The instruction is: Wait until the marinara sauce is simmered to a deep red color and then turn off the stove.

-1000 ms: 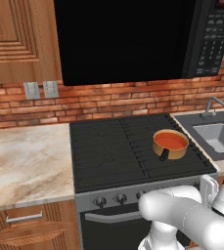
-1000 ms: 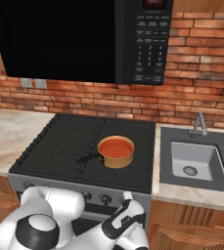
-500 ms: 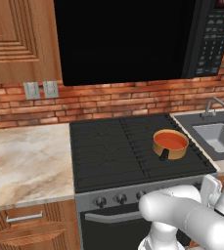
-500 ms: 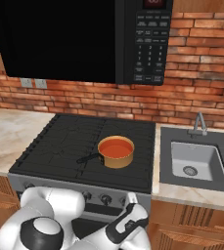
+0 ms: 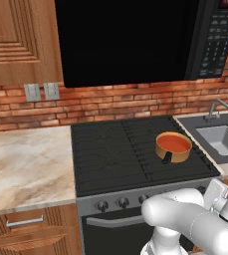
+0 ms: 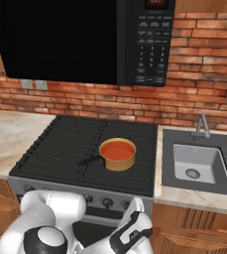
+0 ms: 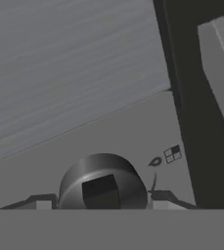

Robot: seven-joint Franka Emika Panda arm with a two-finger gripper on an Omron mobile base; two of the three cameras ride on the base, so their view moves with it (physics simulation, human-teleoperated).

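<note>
A: Well, where does the smooth orange-red marinara sauce (image 5: 173, 144) sit?

B: It fills a small copper-coloured saucepan (image 6: 118, 155) with a short dark handle, which stands on the right half of the wide black gas stove (image 5: 135, 154), toward the front. The handle points toward the steel front panel.

A: And what lies around the stove?

B: A marbled beige counter (image 5: 26, 167) runs off to its left, and a grey steel sink (image 6: 198, 164) with a faucet is just beside it on the right. A black microwave with a keypad (image 6: 154, 44) hangs above, against the red brick wall (image 5: 110, 102).

A: What of the robot?

B: The white arm folds low in front of the oven door. In the hand view, a round dark grey stove knob (image 7: 102, 183) is close up at the bottom, on the grey front panel, and the gripper (image 7: 101, 201) is right at it.

A: How do the jaws stand?

B: They are clenched on that round knob, one dark tip on each side of it.
</note>
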